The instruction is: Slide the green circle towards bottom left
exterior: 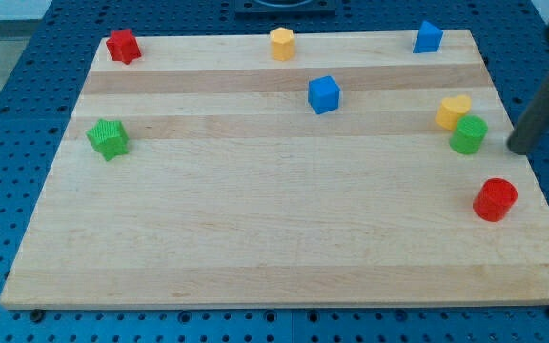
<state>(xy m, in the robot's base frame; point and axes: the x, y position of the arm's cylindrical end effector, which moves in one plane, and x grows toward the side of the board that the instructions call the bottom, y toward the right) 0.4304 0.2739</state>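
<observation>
The green circle [468, 134] stands near the right edge of the wooden board [274, 238], touching a yellow heart-shaped block [453, 110] just above and left of it. My tip [518, 149] is at the board's right edge, a short way to the right of the green circle and slightly lower, not touching it. The dark rod slants up to the view's top right corner. A red circle [495, 199] sits below the green circle.
A green star-shaped block [109, 138] is at the left. A red block [122, 46] is at the top left. A yellow block [282, 43] is at the top middle. Blue blocks sit at the top right [428, 37] and upper middle [323, 94].
</observation>
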